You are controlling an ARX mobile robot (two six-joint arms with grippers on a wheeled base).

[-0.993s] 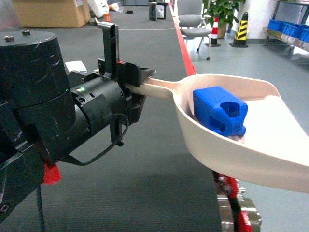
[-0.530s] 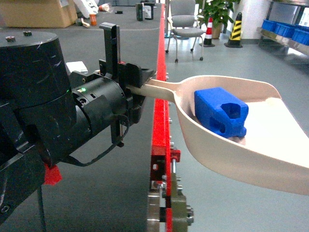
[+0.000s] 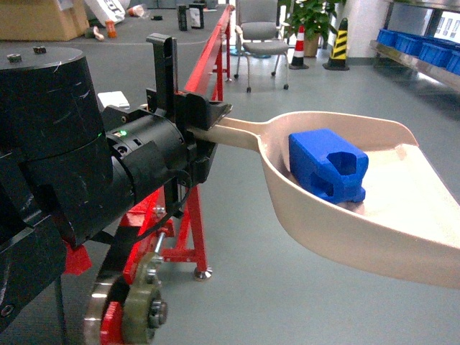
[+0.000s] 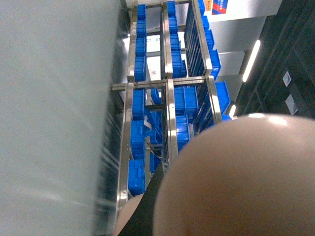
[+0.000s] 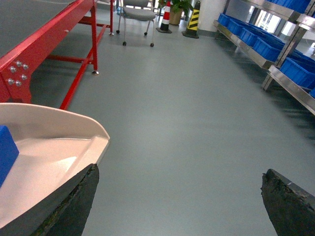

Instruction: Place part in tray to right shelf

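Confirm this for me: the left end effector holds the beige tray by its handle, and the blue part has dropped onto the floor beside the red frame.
Not quite. The left end effector does hold the tray by its handle, but the head view shows the blue part lying inside the tray, not on the floor.

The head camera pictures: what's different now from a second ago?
The background slid sideways: the red conveyor frame moved from behind the scoop to the left, and its legs and roller now show, so the robot seems to be turning right. The left gripper still clamps the tray handle, and the part sits in it unmoved.
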